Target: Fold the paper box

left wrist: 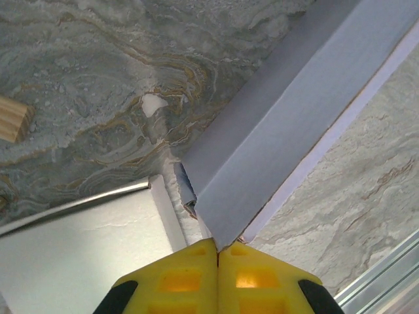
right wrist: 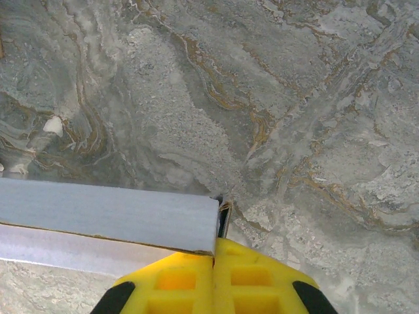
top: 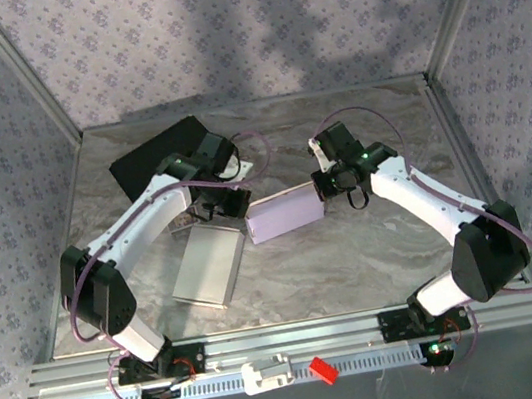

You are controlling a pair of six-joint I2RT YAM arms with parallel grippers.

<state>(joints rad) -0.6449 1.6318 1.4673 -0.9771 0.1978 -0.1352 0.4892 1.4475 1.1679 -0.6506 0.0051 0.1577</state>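
Jaws, left gripper point(left wrist: 217, 252): pressed together, pinching the left end corner of the paper box point(top: 286, 214). Jaws, right gripper point(right wrist: 214, 258): pressed together at the box's right end corner, apparently nipping its edge.

Near rail point(top: 368, 330): white clip point(top: 266, 373), red piece point(top: 321, 369).

Marbled worktop point(top: 376, 253), near left: flat grey panel point(top: 206, 265), just beside the box.

Centre: paper box, lavender, lying between both grippers.

Far left: black sheet point(top: 153, 155).

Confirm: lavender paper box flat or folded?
Folded: the paper box shows two faces meeting at a crease; left gripper and right gripper shut on its ends.
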